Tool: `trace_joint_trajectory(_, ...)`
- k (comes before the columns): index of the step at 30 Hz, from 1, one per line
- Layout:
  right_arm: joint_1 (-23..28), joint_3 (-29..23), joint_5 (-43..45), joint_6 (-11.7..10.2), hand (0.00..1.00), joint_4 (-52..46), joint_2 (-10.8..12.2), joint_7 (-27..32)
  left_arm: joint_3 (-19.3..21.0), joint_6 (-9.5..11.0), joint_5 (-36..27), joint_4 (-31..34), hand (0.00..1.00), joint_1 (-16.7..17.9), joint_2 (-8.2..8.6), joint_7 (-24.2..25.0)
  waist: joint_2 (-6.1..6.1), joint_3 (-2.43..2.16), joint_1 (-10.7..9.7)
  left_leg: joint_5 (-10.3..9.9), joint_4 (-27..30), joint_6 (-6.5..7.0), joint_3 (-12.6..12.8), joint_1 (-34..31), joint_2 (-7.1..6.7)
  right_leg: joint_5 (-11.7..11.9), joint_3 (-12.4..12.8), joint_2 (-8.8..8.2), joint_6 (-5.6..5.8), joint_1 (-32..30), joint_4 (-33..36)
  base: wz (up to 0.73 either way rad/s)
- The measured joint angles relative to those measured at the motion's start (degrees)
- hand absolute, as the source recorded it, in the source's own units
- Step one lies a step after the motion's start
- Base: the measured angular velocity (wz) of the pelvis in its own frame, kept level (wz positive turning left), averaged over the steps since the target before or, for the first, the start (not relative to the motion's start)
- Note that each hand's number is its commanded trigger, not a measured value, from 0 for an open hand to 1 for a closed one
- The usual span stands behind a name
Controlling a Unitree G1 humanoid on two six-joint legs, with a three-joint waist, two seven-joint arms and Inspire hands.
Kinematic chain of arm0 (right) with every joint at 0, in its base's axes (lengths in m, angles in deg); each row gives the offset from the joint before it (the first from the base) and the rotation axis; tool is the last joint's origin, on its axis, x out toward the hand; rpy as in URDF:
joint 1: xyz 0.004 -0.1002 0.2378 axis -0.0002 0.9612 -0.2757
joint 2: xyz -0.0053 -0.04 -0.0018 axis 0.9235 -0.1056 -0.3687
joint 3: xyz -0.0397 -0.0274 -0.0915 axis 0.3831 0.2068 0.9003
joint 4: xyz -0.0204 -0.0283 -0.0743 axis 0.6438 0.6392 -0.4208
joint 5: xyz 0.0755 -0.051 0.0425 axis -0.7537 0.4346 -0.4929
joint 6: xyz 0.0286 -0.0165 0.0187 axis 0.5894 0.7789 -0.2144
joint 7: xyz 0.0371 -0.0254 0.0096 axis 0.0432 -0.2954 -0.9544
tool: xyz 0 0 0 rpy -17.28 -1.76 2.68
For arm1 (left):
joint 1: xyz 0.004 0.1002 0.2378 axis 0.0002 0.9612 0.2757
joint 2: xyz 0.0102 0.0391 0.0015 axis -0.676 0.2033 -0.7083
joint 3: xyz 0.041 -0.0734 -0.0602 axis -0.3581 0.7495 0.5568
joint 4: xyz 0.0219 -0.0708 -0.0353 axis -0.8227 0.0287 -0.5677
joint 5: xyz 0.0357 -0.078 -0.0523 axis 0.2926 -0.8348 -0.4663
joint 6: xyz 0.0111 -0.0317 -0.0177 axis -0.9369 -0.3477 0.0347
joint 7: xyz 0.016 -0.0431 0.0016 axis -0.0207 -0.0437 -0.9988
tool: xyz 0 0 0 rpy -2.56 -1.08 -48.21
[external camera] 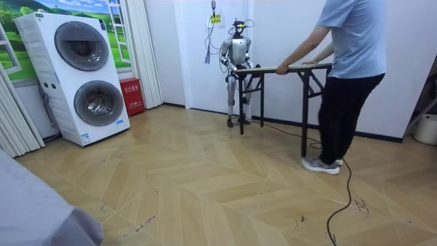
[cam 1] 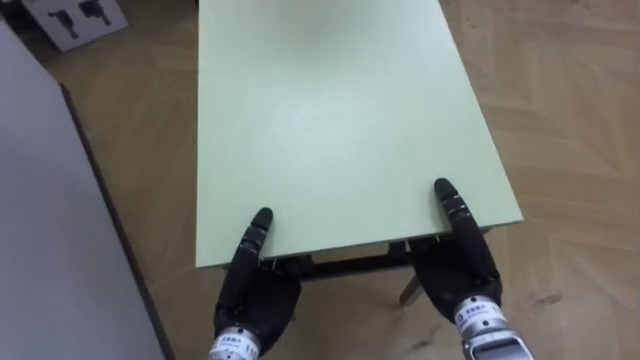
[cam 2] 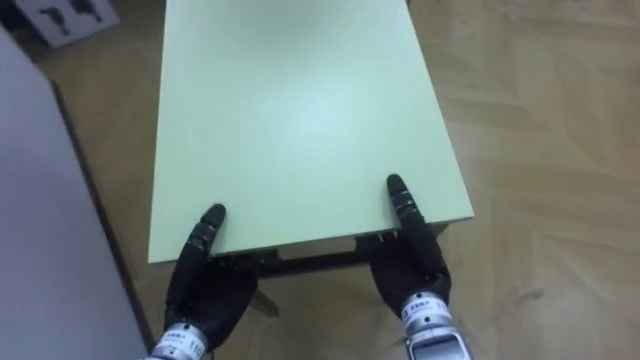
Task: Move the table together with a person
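Pale green and smooth, the desk (cam 1: 340, 130) stretches straight away from me, its long axis running from my body toward the person (external camera: 348, 55) who holds the desk's far short end. My left hand (cam 1: 257, 295) sits at the left of the desk's near short edge and my right hand (cam 1: 455, 262) at the right of it, both touching that edge and equally close to the desk. The top hides how they close beneath it, so I cannot tell whether they are clasped. I judge the carry must follow that long axis, both ends kept level over the wooden floor (cam 1: 570, 120) around the desk.
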Motion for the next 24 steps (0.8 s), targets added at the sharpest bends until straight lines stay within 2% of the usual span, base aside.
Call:
trace_joint_trajectory(1,-0.01,-0.02,0.03,0.13,1.0,0.0,0.02,0.02,-0.03,0.12,-0.01,-0.01,1.0,0.07,0.0,0.05,-0.03,0.0,0.21,0.98,-0.31,0.82,-0.21,0.21,-0.63,0.17,-0.1,-0.53,0.63,0.27,0.05,0.16)
trace_joint_trajectory(3,0.04,-0.08,-0.01,0.22,1.0,0.01,0.0,0.02,-0.1,0.21,0.01,0.0,1.0,0.19,0.17,0.09,0.0,0.0,0.33,1.91,-2.77,1.52,-0.73,1.45,-1.9,0.19,-0.19,-1.67,1.15,-0.76,3.04,0.15)
trace_joint_trajectory(4,0.05,-0.08,-0.05,0.22,1.0,0.01,-0.05,0.02,-0.16,0.32,0.01,0.01,1.0,0.15,0.19,0.1,0.05,0.0,0.48,2.09,-3.31,1.66,-1.08,1.74,-2.08,0.13,-0.09,-2.19,1.55,-1.86,5.58,0.13)
trace_joint_trajectory(5,0.37,-0.08,-0.03,0.24,1.0,0.0,0.16,0.05,-0.4,0.63,-0.02,-0.11,1.0,0.08,0.37,0.08,0.35,0.15,0.35,2.24,-3.82,1.78,-2.25,2.29,-1.83,-0.96,1.33,-3.13,3.32,-5.23,10.75,0.11)
trace_joint_trajectory(6,0.62,-0.08,-0.02,0.27,1.0,-0.13,0.41,0.05,-0.62,0.79,-0.02,-0.08,1.0,0.08,0.13,0.12,0.31,0.13,0.49,2.25,-3.71,1.77,-3.1,2.25,-1.82,-1.26,3.34,-2.66,3.91,-6.24,9.43,0.16)
trace_joint_trajectory(7,0.92,-0.04,0.16,0.38,1.0,-0.41,0.98,0.05,-0.69,1.0,-0.06,-0.08,1.0,0.01,-0.3,0.41,-0.38,0.07,0.98,2.2,-3.69,1.71,-4.61,2.08,-2.56,0.01,5.34,-2.53,3.34,-8.21,3.7,0.33)
trace_joint_trajectory(8,1.22,-0.13,0.29,0.25,1.0,-0.52,1.19,0.05,-0.62,1.01,-0.33,-0.67,1.0,-0.4,-0.64,0.54,-0.61,0.05,0.56,1.75,-3.47,1.38,-5.53,2.15,-3.42,3.48,6.03,-3.56,2.09,-9.49,2.89,0.42)
trace_joint_trajectory(9,1.43,-0.01,0.06,-0.01,1.0,-0.59,1.12,0.03,-0.77,0.95,-0.35,-0.83,1.0,-0.24,-0.53,0.54,-0.28,-0.1,0.42,1.63,-3.62,1.23,-6.15,2.54,-3.46,3.55,5.86,-3.95,2.19,-8.52,3.51,0.4)
trace_joint_trajectory(12,1.61,0.03,-0.28,0.04,1.0,-0.29,0.82,0.04,-1.08,0.85,-0.25,-0.83,1.0,0.07,-0.63,0.55,-0.3,-0.04,0.48,1.65,-4.78,1.13,-6.73,4.13,-3.5,3.54,4.72,-3.66,2.21,-6.37,3.06,0.29)
trace_joint_trajectory(15,1.9,0.03,-0.11,0.24,1.0,-0.29,1.03,0.05,-1.07,0.81,-0.18,-0.83,1.0,0.39,-0.75,0.57,-0.56,0.05,0.59,1.73,-5.06,1.06,-8.05,4.56,-3.79,3.39,4.83,-3.12,2.45,-4.5,1.29,0.28)
trace_joint_trajectory(18,1.96,0.2,-0.11,0.33,1.0,-0.29,1.21,0.1,-0.76,0.7,-0.2,-0.82,1.0,0.42,-0.84,0.55,-1.09,0.23,1.85,1.73,-5.12,1.05,-8.93,4.76,-4.06,3.3,4.99,-3.06,2.62,-3.49,0.57,0.2)
trace_joint_trajectory(21,1.97,0.26,-0.15,0.4,1.0,-0.29,1.25,0.15,-0.74,0.8,-0.18,-0.81,1.0,0.46,-0.88,0.55,-1.58,0.27,2.24,1.73,-4.77,1.05,-11.05,4.45,-4.59,3.14,4.99,-3.02,2.87,-2.51,0.48,0.38)
trace_joint_trajectory(24,1.99,0.45,-0.04,0.49,1.0,-0.25,1.31,0.14,-0.72,1.28,0.29,-0.81,1.0,0.51,-0.85,0.54,-1.85,0.27,2.44,1.73,-4.66,1.05,-11.11,4.41,-4.52,3.05,4.85,-2.91,3.02,-1.47,-0.24,0.28)
